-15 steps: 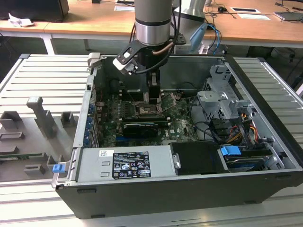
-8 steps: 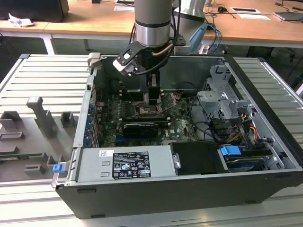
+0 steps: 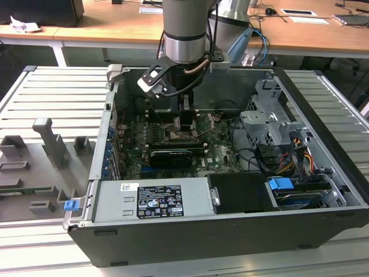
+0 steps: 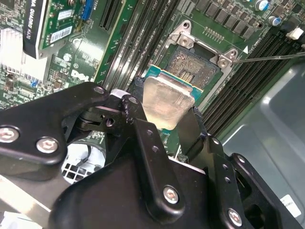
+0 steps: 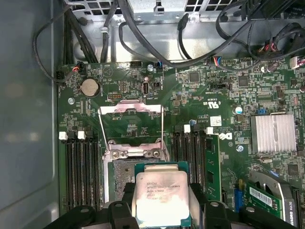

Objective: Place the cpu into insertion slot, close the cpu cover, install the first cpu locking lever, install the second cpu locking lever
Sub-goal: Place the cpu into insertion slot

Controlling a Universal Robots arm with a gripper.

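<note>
While aloft, end effector [image 5: 162, 204] around cpu [image 5: 161, 193]

So the cpu [image 5: 162, 198] sits pinched in the gripper [image 5: 164, 209], partly over the insertion slot [image 5: 121, 177]. The cpu cover [image 5: 131, 109] lies open on the slot's far side, with memory slots [image 5: 81, 167] on both flanks.
</note>
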